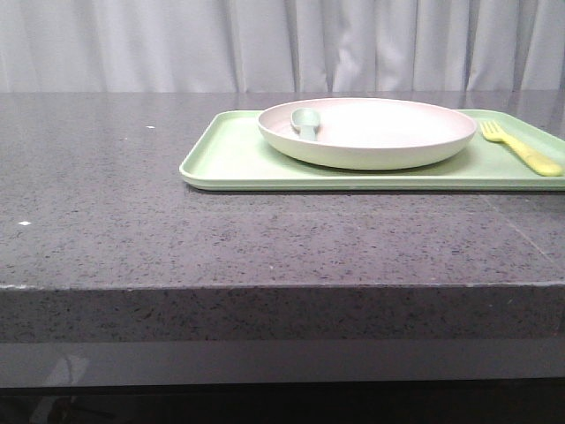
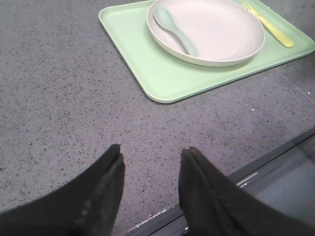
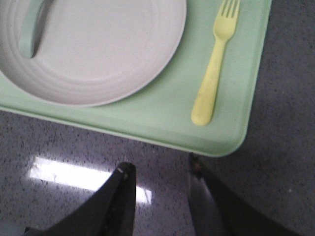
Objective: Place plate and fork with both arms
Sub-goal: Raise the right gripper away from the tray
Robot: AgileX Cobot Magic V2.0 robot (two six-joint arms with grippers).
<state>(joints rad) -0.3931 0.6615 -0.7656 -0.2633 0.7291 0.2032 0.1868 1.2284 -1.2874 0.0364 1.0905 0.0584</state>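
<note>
Jaws on both grippers stand apart with nothing between them: left gripper (image 2: 150, 164) hovers over bare countertop (image 1: 132, 177) near the front edge, well apart from the tray; right gripper (image 3: 160, 174) hangs just short of the tray's near rim, roughly in line with the fork handle.

Progress, as a judgement: placing looks done. Plate (image 1: 380, 128) sits flat on the tray (image 1: 229, 159), fork (image 1: 521, 148) lies on the tray beside the plate toward the right edge of the counter, tines pointing to the back edge, not touching the plate. Neither gripper holds or touches anything. Remaining work, if any, is just clearing the arms; cannot confirm from the frames that the tray is the intended target.

Containers:
- tray: holds plate and fork; sits toward the back right of the counter.
- plate: holds one spoon (image 2: 174, 29), bowl resting up on the plate's rim, handle running toward the near rim. Otherwise empty.
</note>
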